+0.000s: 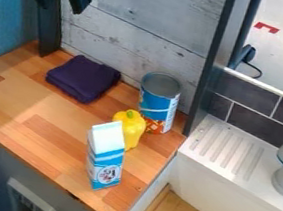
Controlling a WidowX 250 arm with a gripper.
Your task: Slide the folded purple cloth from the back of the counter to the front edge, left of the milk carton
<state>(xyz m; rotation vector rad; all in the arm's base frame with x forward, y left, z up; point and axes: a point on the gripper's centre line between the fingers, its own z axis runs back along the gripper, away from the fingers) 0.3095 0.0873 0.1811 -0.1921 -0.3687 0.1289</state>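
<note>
Tool [60, 7] hangs open above the far left of the worktop [9, 102], nothing between its fingers. Nearest the camera, the milk carton [105, 157] stands upright near the worktop's front right corner; tall and narrow, it could topple over the edge from a light knock. Just behind, partly hidden, the yellow bell pepper [134, 126] could roll if nudged, its rounded sides giving little footing. Beyond it, the blue can [156, 105] stands upright; an off-centre pinch could skid round its curve. Farther back, the folded purple cloth [84, 78] lies flat, nearest the tool; a shallow grasp could catch one layer and unfold it.
</note>
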